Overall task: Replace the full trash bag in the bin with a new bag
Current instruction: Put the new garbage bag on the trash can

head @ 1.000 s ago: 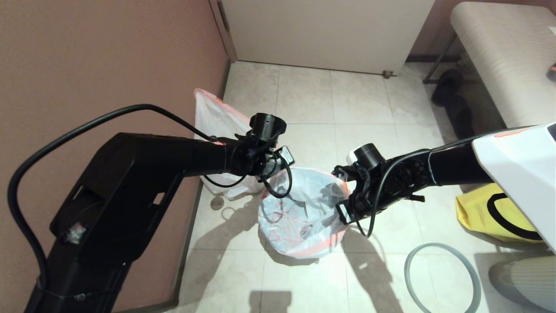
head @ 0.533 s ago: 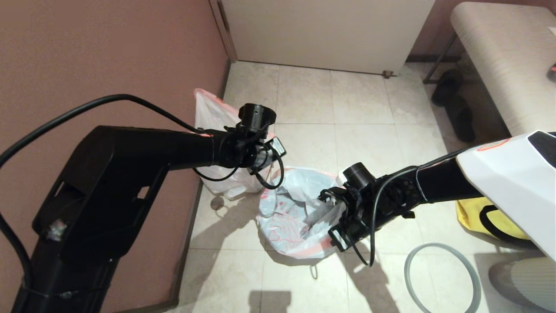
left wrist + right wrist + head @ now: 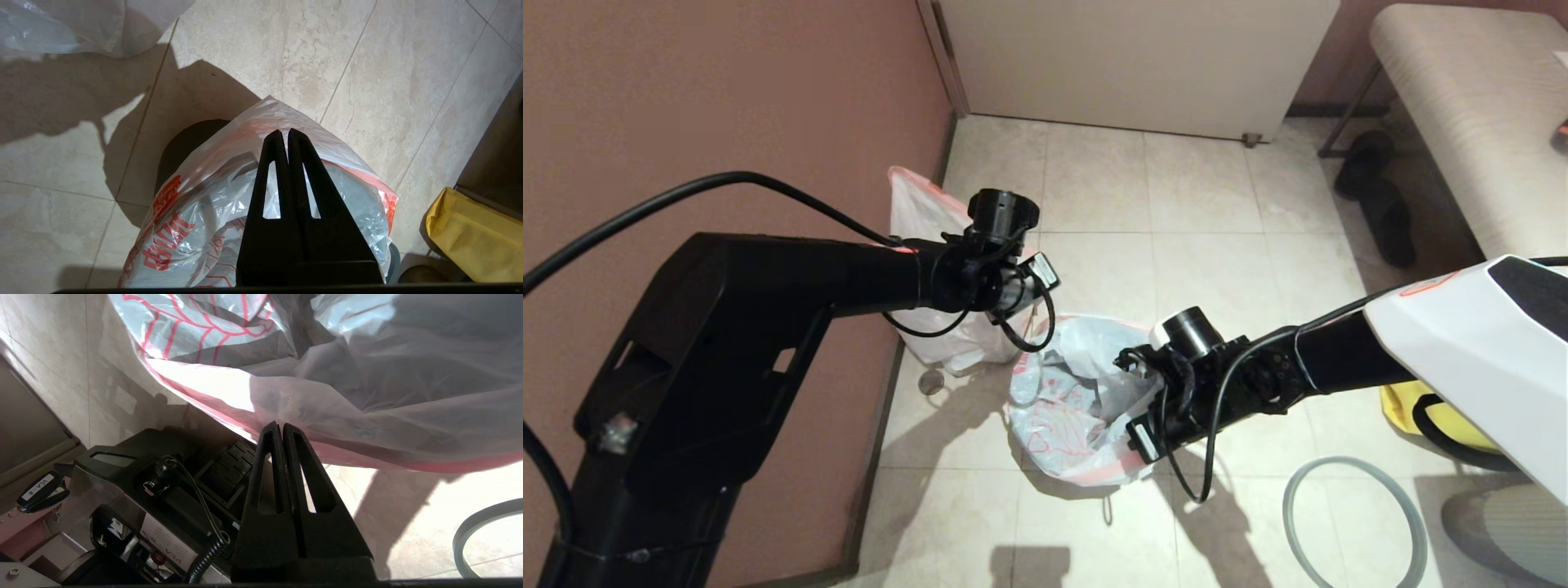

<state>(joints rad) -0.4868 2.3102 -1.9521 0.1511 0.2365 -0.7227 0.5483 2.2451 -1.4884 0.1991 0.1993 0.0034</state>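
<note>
While bin wears new bag, you see both claws pinching its rim: left gripper, right gripper; two bags, full bag beyond bin.

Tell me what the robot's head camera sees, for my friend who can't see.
A white trash bag with red print sits open in a bin on the tile floor, the right end effector at its rim. The full trash bag leans on the wall; a grey ring lies nearby.

Head cam looks down; both wrist cams close, probably sharing new bag.
</note>
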